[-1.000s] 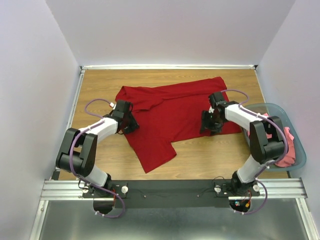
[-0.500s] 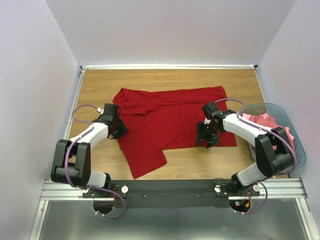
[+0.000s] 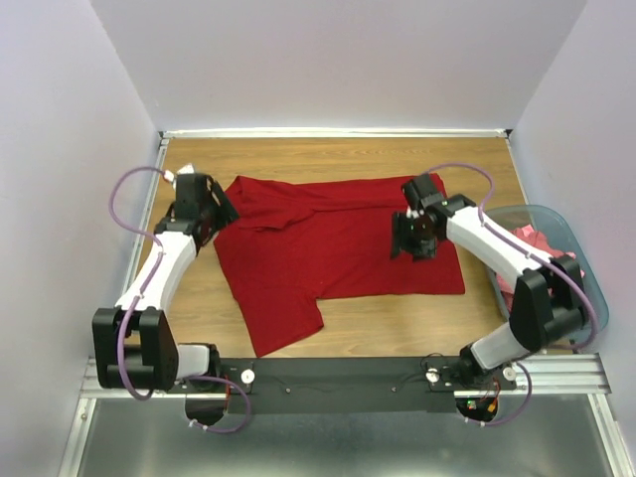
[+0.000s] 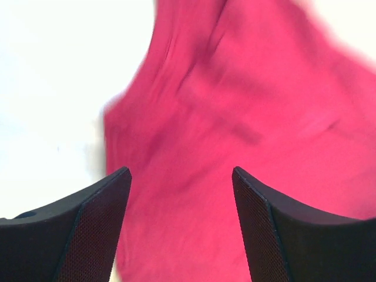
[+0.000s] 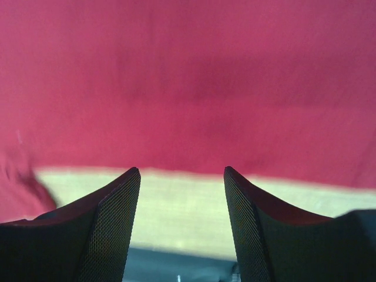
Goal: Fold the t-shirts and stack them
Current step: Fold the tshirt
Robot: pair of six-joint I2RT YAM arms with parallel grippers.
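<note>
At the far left of the overhead view, the left arm reaches up along the table's left side, and the left gripper (image 3: 218, 209) sits at the upper left corner of the dark red t-shirt (image 3: 338, 248), over its sleeve. Its wrist camera shows the two black fingers (image 4: 88, 229) spread well apart with nothing between them; the blurred red cloth lies below them, with pale table to its left. Whether the fingertips touch the cloth cannot be told.

Across the middle, the dark red t-shirt is spread out almost flat on the wooden table (image 3: 397, 159), with some wrinkles near the upper left. One part of it juts toward the near edge at the lower left, and its right edge runs roughly straight.

Right of centre, the right gripper (image 3: 407, 241) hangs over the right part of the shirt, pointing down. Its wrist camera shows both fingers (image 5: 100, 235) parted and empty, with smooth red cloth beyond them and a strip of bare wood nearer the camera.

At the far right, a grey-blue plastic basket (image 3: 596, 298) stands at the table's right edge, apart from the red shirt. Salmon-pink t-shirts (image 3: 535, 243) lie crumpled inside it, partly hidden behind the right arm
</note>
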